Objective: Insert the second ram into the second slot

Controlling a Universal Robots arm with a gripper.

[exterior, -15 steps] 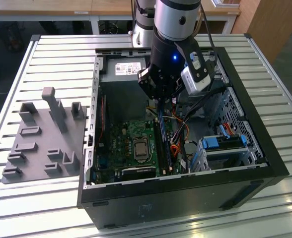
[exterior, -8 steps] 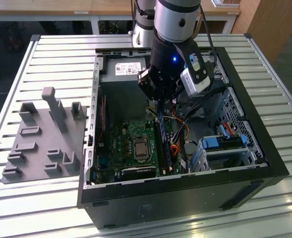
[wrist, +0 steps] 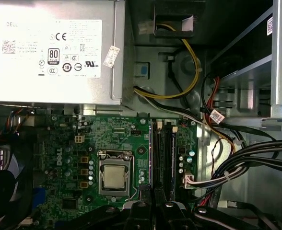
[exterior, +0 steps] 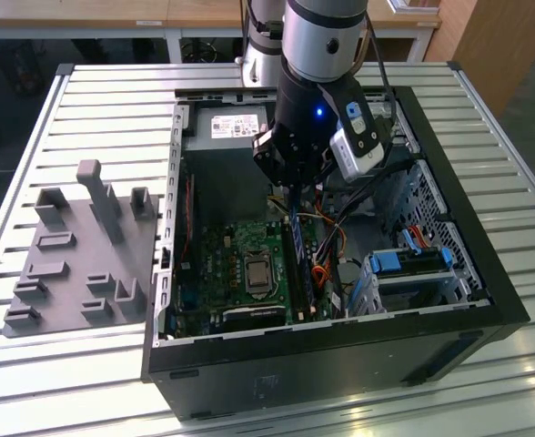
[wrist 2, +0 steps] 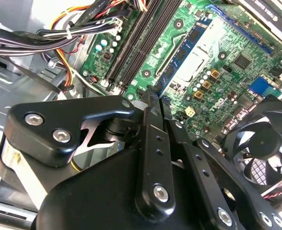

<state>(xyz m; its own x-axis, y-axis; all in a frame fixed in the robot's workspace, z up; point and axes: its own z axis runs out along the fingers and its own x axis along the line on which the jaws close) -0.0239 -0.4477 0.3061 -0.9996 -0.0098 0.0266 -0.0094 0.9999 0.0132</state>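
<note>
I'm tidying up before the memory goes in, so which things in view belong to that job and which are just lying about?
Part of the job:
gripper, down by the memory slots
motherboard carrying those slots

Just lying about:
grey fixture block
power supply
cooling fan
drive bay with blue latches
cable bundle
</note>
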